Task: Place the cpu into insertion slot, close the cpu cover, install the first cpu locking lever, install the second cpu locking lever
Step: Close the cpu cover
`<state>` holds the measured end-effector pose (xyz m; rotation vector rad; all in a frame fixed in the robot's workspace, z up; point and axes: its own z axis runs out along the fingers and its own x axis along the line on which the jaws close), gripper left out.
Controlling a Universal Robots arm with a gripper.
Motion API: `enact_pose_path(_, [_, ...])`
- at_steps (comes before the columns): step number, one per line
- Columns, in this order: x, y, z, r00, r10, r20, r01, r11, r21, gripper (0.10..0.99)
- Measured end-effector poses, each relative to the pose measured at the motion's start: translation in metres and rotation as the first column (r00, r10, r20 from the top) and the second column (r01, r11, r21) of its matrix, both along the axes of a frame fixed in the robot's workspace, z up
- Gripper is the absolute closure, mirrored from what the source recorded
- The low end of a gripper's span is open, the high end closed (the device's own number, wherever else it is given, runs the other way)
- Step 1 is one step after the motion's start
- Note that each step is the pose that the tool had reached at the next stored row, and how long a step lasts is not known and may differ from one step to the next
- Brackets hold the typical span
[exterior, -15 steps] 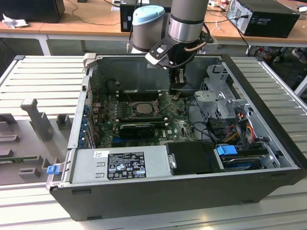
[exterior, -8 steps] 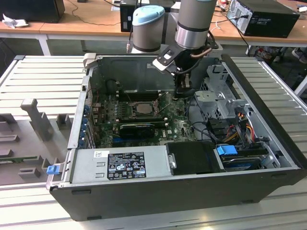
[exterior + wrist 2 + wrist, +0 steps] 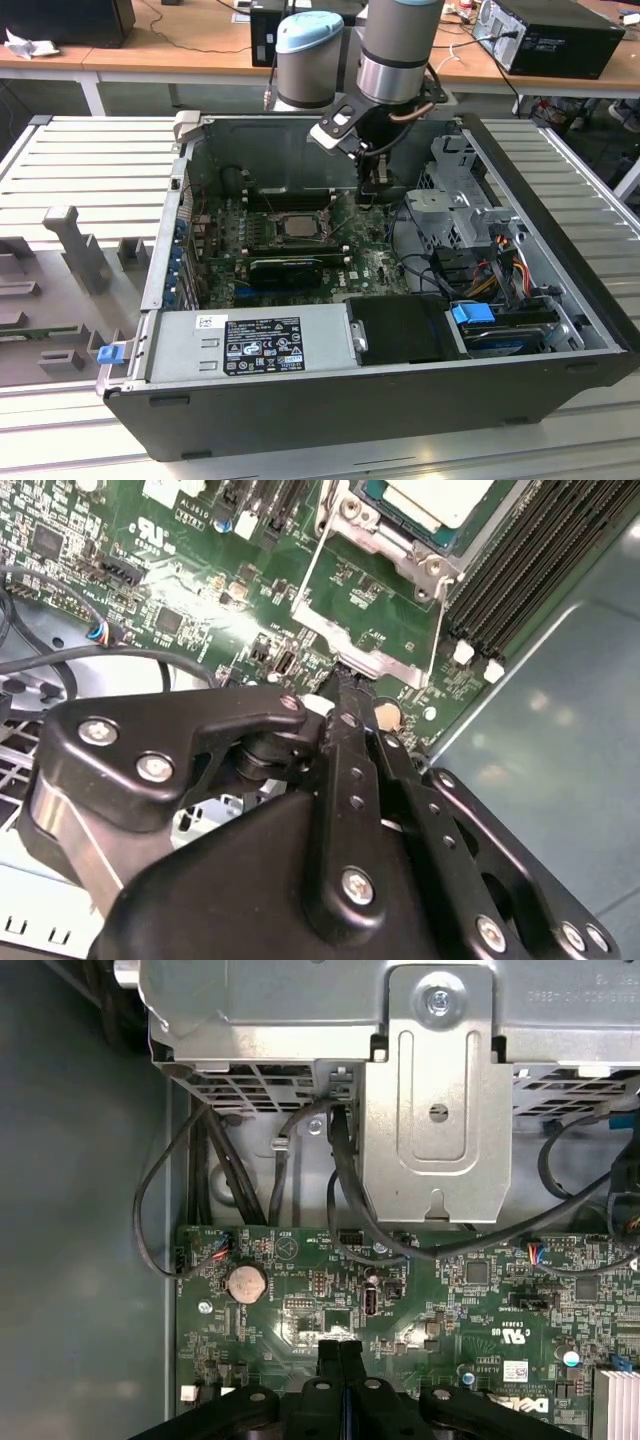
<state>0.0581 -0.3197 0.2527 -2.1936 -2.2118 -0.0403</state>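
Observation:
The cpu lies flat in the insertion slot on the green motherboard inside the open computer case; its pale top is seen in the second wrist view. The silver cpu cover stands open, tilted up from the socket, its tongue pointing at my gripper. Two thin wire levers run along the socket's sides. My gripper hangs low over the board at the socket's side on the exterior view's right. Its black fingers are shut together, tips right at the cover's tongue. Nothing shows between the fingers.
A metal drive cage with black cables stands close to the right of the gripper in the exterior view. Long black memory slots flank the socket. A black card and the power supply sit toward the case front. The case walls hem in the arm.

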Motion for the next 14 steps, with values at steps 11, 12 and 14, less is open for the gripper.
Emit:
enact_pose_path(11, [-0.0061, -0.0001, 0.0, 1.0, 0.0, -0.0001, 0.0, 1.0, 0.0, 0.98])
enact_pose_path(12, [-0.0064, -0.0001, 0.0, 1.0, 0.0, 0.0, 0.0, 1.0, 0.0, 0.98])
enact_pose_path(14, [-0.0084, 0.0, 0.0, 1.0, 0.0, 0.0, 0.0, 1.0, 0.0, 0.98])
